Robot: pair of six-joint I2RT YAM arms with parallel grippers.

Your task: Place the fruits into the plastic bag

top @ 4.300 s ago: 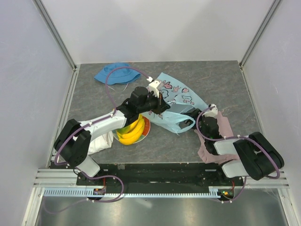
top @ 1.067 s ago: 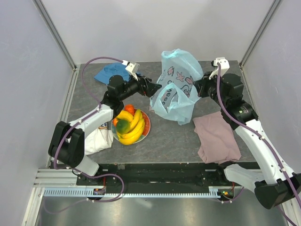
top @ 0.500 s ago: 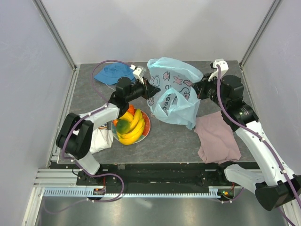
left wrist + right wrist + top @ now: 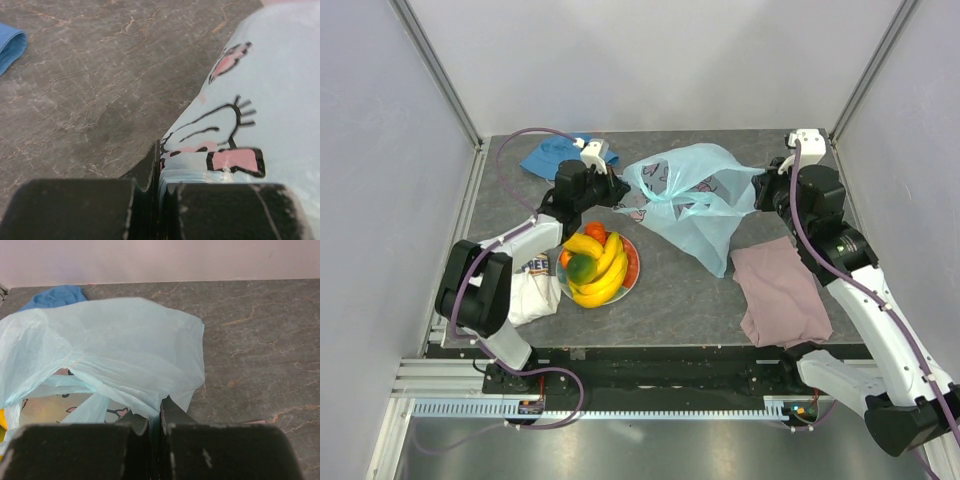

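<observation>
Your left pincer (image 4: pixel 616 188) and right pincer (image 4: pixel 761 192) both clamp shut on the plastic bag (image 4: pixel 695 205), stretched near the far edge; bench (image 4: pixel 680 300) open between bag and near edge.

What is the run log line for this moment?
left gripper: shut on plastic bag | right gripper: shut on plastic bag | fruits: on plate, not yet bagged

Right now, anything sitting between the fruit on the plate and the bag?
Nothing visible: only bare table separates the fruits on the plate from the plastic bag. However, the left gripper and right gripper are each shut on the bag's edge, so neither is free for fruit.
</observation>
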